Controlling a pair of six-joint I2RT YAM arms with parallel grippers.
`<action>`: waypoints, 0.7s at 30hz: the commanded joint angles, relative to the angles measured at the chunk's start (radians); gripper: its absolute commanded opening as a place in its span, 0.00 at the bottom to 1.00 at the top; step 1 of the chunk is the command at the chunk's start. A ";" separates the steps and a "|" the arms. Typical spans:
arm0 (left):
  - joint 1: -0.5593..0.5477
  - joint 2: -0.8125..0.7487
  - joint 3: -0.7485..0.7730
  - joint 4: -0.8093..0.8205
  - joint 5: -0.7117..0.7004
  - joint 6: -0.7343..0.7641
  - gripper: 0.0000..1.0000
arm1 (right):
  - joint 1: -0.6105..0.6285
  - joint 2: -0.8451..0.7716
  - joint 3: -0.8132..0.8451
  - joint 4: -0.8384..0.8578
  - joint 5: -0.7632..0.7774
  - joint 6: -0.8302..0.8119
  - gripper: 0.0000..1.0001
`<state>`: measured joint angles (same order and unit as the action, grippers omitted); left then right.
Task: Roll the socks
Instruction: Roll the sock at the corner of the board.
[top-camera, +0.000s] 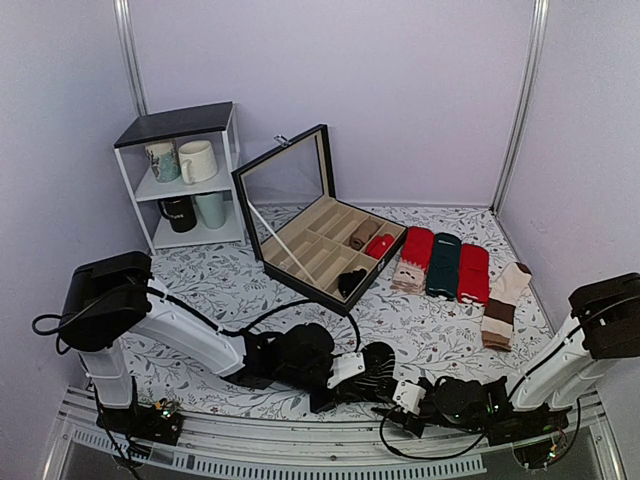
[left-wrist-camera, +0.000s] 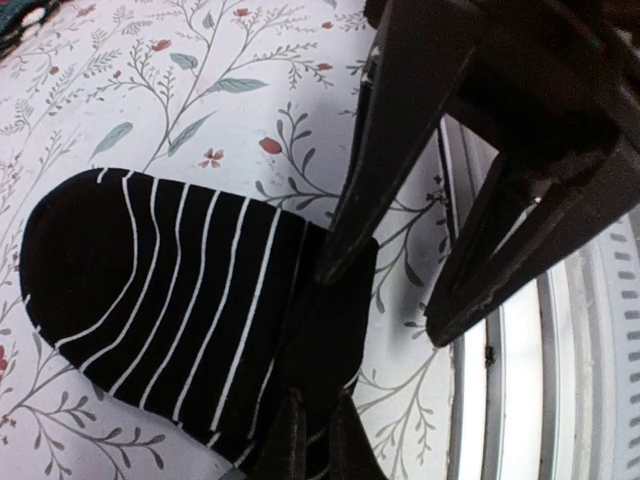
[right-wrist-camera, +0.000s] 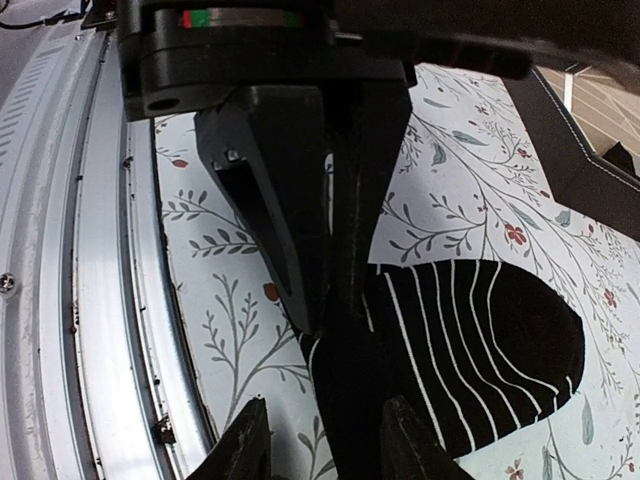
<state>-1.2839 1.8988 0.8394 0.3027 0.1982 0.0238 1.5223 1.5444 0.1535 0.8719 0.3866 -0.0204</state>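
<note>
The socks (left-wrist-camera: 150, 290) are black with thin white stripes and lie flat on the floral cloth near the table's front edge; they also show as socks (right-wrist-camera: 470, 340) in the right wrist view and as a dark lump of socks (top-camera: 380, 360) from above. My left gripper (left-wrist-camera: 318, 440) is shut, pinching the socks' plain dark end. My right gripper (right-wrist-camera: 325, 450) faces it from the opposite side, open, with its fingertips (right-wrist-camera: 248, 445) straddling the same end and bare cloth showing beside one fingertip. From above, the left gripper (top-camera: 366, 380) and right gripper (top-camera: 392, 402) meet at the socks.
An open compartment box (top-camera: 330, 250) holding rolled socks stands behind. Red and green socks (top-camera: 445, 265) and cream-and-brown socks (top-camera: 505, 305) lie to the right. A shelf with mugs (top-camera: 185, 180) is at back left. A metal rail (top-camera: 300, 455) runs along the front edge.
</note>
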 joint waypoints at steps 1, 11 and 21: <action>0.003 0.108 -0.071 -0.269 -0.010 -0.009 0.00 | -0.032 0.031 -0.008 0.026 -0.005 -0.017 0.39; 0.004 0.109 -0.071 -0.269 -0.003 -0.007 0.00 | -0.061 0.135 0.012 0.027 -0.087 0.015 0.37; 0.005 0.105 -0.073 -0.266 -0.003 -0.008 0.00 | -0.062 0.012 -0.043 0.052 0.018 0.060 0.46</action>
<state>-1.2797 1.9003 0.8356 0.3126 0.2096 0.0185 1.4651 1.6398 0.1455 0.9665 0.3611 0.0452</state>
